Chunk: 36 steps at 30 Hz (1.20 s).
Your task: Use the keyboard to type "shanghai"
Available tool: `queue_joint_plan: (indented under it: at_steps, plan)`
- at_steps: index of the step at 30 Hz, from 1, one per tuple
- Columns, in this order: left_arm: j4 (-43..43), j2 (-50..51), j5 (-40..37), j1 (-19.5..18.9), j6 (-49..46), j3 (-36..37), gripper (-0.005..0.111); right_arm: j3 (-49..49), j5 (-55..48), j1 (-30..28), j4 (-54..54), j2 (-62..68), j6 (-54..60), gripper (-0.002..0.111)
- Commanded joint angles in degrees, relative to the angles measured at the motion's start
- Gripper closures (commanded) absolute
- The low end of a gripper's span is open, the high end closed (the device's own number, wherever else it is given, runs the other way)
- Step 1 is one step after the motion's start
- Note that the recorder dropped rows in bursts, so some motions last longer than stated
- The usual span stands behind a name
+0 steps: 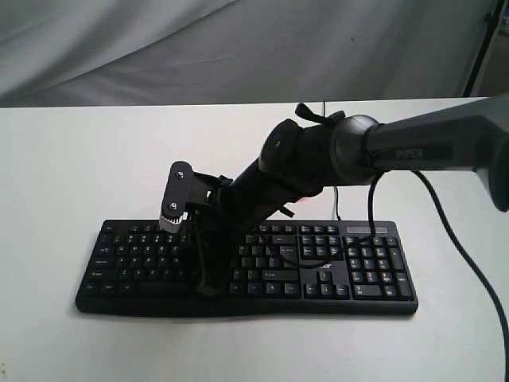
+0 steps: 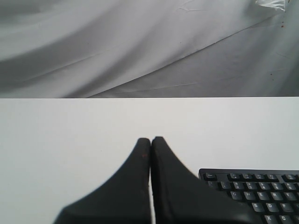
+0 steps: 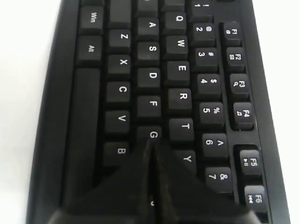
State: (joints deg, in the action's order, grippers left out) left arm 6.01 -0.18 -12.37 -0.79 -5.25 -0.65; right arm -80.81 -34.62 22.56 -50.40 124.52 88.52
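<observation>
My right gripper (image 3: 152, 145) has its fingers pressed together, tips on the home row just past the G key (image 3: 153, 134). They cover the next key, and I cannot tell whether they touch it. From the exterior view my right arm (image 1: 318, 159) hides the middle keys of the keyboard (image 1: 358, 270), which lies on the white table (image 1: 64, 159). My left gripper (image 2: 150, 141), also closed, is over bare table beside the keyboard's corner, out of the exterior view's sight. Behind hangs a grey cloth (image 1: 159, 48).
</observation>
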Motion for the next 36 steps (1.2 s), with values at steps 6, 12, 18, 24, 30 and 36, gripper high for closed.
queue_joint_plan:
  at_steps: [6,12,18,24,30,36]
  plan:
    - [0.2,0.2,0.1,0.2,0.1,0.0,0.106,0.1,-0.6,-0.4,0.4,-0.1,0.0,0.108]
    - [0.2,0.2,0.1,0.2,0.1,0.0,0.106,0.3,-0.6,-0.4,0.5,0.4,0.2,0.108]
    - [0.2,0.2,0.1,0.2,0.1,0.0,0.106,0.3,-0.2,-0.5,0.5,1.6,0.2,0.108]
    - [0.2,0.2,0.1,0.2,0.1,0.0,0.106,0.3,-0.5,-0.5,0.4,-0.2,0.2,0.108]
    - [0.2,0.2,0.1,0.2,0.1,0.0,0.106,0.3,-0.6,-0.3,0.0,-1.2,-0.1,0.108]
    - [0.2,0.2,0.1,0.2,0.1,0.0,0.106,0.3,-0.6,-0.2,-1.7,-1.2,0.0,0.108]
